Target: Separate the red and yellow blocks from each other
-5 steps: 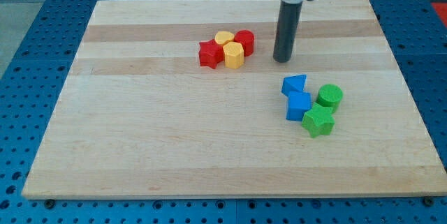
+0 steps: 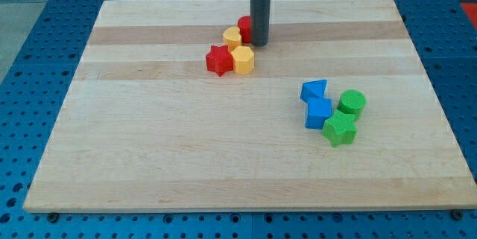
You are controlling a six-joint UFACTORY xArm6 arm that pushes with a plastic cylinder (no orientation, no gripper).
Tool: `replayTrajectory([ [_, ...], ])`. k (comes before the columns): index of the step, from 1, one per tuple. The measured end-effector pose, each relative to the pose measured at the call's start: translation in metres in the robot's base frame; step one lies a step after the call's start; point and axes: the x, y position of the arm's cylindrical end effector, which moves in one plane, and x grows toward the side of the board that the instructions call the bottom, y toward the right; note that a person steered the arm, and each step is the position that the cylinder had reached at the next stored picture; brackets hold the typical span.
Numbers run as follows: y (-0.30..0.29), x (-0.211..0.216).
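Overlapping red block (image 2: 244,28) in view, contact unclear: my tip (image 2: 258,43).

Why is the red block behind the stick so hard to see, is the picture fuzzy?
Camera view: sharp and evenly lit, soft shadows, no glare. My tip overlaps the red block, hiding part of it; the red star shows clearly.

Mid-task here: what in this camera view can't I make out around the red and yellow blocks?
- Red block behind the rod: partly hidden, shape unclear.
- My tip: whether it touches that block, the rod hides.
- Arm above the rod: cut off by the view's top.
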Motion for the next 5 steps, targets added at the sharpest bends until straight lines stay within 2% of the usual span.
replayTrajectory([
  [1,-0.008,-0.023],
  [2,-0.013,-0.028],
  [5,-0.081,-0.016],
])
